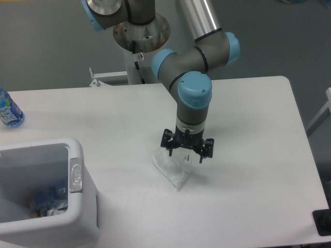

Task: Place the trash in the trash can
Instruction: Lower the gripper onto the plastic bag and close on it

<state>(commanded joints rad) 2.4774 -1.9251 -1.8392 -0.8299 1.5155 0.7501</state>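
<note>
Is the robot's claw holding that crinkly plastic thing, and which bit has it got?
The gripper hovers over the right end of the crumpled wrapper, which still lies on the table. Its fingers have not pinched it.

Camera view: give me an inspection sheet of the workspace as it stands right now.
Surface: white table, bare around the wrapper.
Job's things: crumpled clear wrapper lies mid-table; grey trash can at front left, already holding some blue-and-white trash.
Clutter: blue-labelled bottle at the left edge.
Grippers: tool low over the wrapper; open.
Cables: nothing seen.
Surroundings: grey floor, robot pedestal behind the table.
</note>
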